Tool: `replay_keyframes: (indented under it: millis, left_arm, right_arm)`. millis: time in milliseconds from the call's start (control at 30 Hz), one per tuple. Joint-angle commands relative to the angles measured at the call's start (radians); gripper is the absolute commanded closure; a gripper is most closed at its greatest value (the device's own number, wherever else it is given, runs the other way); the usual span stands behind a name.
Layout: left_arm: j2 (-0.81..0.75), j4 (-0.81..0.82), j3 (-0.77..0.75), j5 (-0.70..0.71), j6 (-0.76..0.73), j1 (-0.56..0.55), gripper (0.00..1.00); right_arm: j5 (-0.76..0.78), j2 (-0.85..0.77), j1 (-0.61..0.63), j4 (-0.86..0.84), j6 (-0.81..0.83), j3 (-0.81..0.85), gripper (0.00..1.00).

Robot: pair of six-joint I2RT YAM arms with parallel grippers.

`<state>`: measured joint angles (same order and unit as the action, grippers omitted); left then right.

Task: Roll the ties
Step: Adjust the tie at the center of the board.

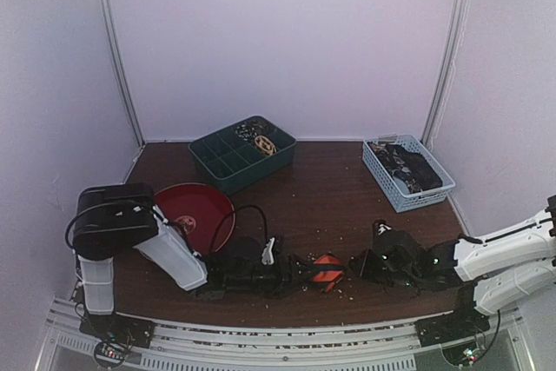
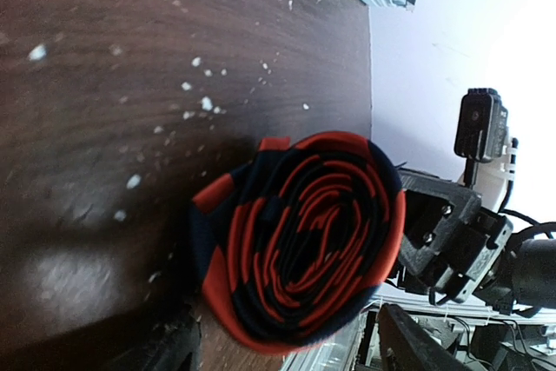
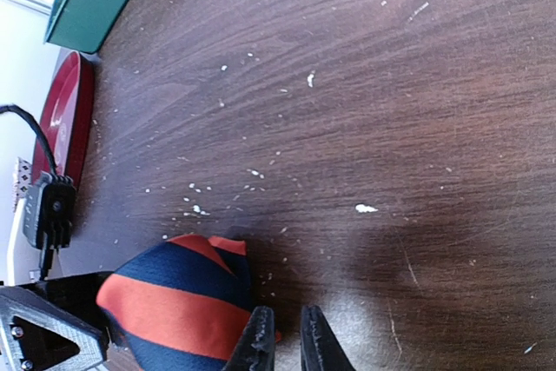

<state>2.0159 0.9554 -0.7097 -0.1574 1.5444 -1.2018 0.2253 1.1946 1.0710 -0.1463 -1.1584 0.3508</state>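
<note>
While my left gripper [image 2: 282,349] straddles the coil, one finger stands on each side of it. I cannot tell from the wrist view whether those fingers are pressing the cloth or have let go. My right gripper [image 3: 285,336] has its fingers drawn almost together, tips at the coil's near edge. Whether a fold is nipped between them I cannot tell either.

The striped tie [image 2: 300,241] is wound into a loose, slightly flattened spiral of orange-red and dark bands. It stands on its edge on the brown table [image 3: 391,84], near the front and between the two arms. White crumbs [image 2: 207,103] are scattered on the wood around it.

I judge the winding is done, so the job now is to let go without undoing it. I would spread the left fingers slowly and evenly, keep the right tips steady against the outer lap so the tail cannot spring free, and draw each arm straight back. Dragging sideways could tip the roll.
</note>
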Motion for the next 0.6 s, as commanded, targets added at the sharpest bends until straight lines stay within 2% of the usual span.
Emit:
replay_keyframes:
  millis: [0,133,300,433,567]
  left_arm:
    - [-0.045,-0.091,0.069,0.035,0.044,-0.02,0.28]
    - [-0.126,-0.235,0.064,0.081,-0.029,-0.025,0.28]
    - [-0.227,-0.447,-0.024,0.134,-0.299,-0.014,0.29]
    - [-0.227,-0.473,-0.069,0.027,-0.454,0.043,0.29]
    - [-0.226,-0.445,-0.069,-0.083,-0.516,0.091,0.24]
  right_arm:
    - [0.015,-0.03,-0.003,0.043,0.015,-0.008,0.87]
    - [0.016,-0.062,-0.002,0.072,0.009,-0.011,0.86]
    - [0.0,-0.162,-0.002,0.119,-0.03,-0.029,0.74]
    - [-0.044,-0.236,-0.001,0.096,-0.057,-0.063,0.74]
    - [-0.045,-0.232,0.007,0.143,-0.071,-0.062,0.8]
